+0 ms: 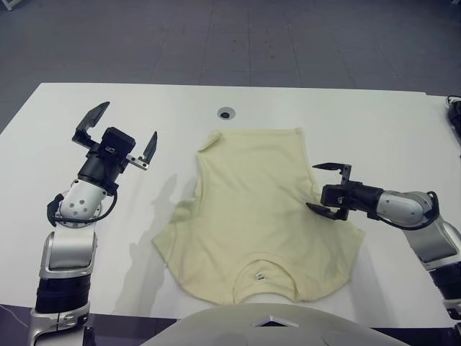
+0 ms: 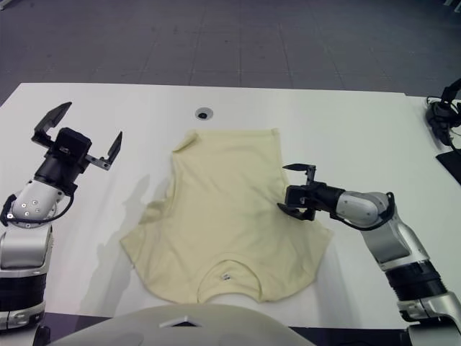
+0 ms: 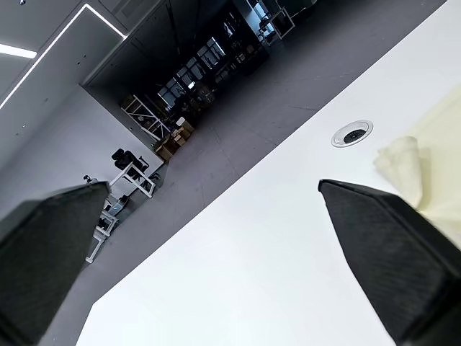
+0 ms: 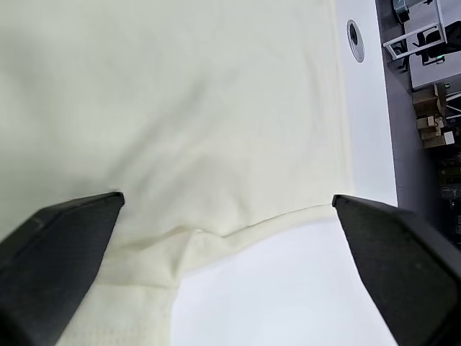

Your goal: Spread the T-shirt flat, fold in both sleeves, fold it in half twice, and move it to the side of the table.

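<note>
Pale yellow cotton T-shirt (image 1: 252, 216) lies mid white worktop (image 1: 374, 122), collar toward me, hem on the far side. It is mostly flat, but the far-left hem corner (image 1: 209, 141) is curled over and the cloth on my left side is rumpled. I judge spreading is nearly done and the sleeve folds have not begun. My right hand (image 1: 312, 187) sits low at the shirt's right edge, just above the right sleeve (image 1: 344, 234), fingers parted and grasping nothing; the sleeve seam runs between them in the wrist view. The next move likely calls for pinching that edge and carrying it inward across the body without dragging the whole shirt. My left hand (image 1: 130, 119) is raised well apart on the left, released, free to flatten the curled corner. A round cable grommet (image 1: 226, 112) lies just beyond the hem. A dark cabled object (image 2: 439, 115) at the far right edge may crowd the final placement.
</note>
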You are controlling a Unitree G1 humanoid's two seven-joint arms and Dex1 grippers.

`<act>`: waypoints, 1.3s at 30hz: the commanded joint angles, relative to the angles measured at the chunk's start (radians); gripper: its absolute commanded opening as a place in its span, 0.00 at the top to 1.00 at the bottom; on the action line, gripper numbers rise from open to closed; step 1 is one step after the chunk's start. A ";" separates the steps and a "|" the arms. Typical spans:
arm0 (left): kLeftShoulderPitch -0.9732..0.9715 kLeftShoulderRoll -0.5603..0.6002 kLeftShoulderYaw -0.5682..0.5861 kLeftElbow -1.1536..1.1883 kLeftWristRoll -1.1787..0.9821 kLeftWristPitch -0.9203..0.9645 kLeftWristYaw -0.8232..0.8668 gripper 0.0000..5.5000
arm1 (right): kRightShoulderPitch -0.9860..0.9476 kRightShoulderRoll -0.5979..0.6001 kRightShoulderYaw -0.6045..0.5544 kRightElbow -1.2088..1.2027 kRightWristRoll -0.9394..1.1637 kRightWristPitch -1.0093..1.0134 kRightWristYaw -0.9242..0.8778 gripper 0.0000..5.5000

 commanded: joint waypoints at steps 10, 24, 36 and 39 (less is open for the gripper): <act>0.022 -0.011 -0.039 -0.004 0.046 -0.009 -0.005 0.02 | 0.160 -0.007 -0.016 -0.111 -0.010 0.051 -0.008 0.02; 0.112 -0.076 0.102 -0.154 -0.098 0.005 0.017 0.02 | -0.014 0.261 -0.313 -0.336 0.487 0.287 -0.210 0.02; 0.490 -0.377 0.062 -0.333 -0.514 0.227 0.043 0.02 | 0.051 0.629 -0.366 -0.189 0.537 0.167 -0.484 0.02; 0.538 -0.422 0.064 -0.352 -0.641 0.284 0.056 0.02 | 0.038 0.622 -0.380 -0.174 0.539 0.161 -0.481 0.02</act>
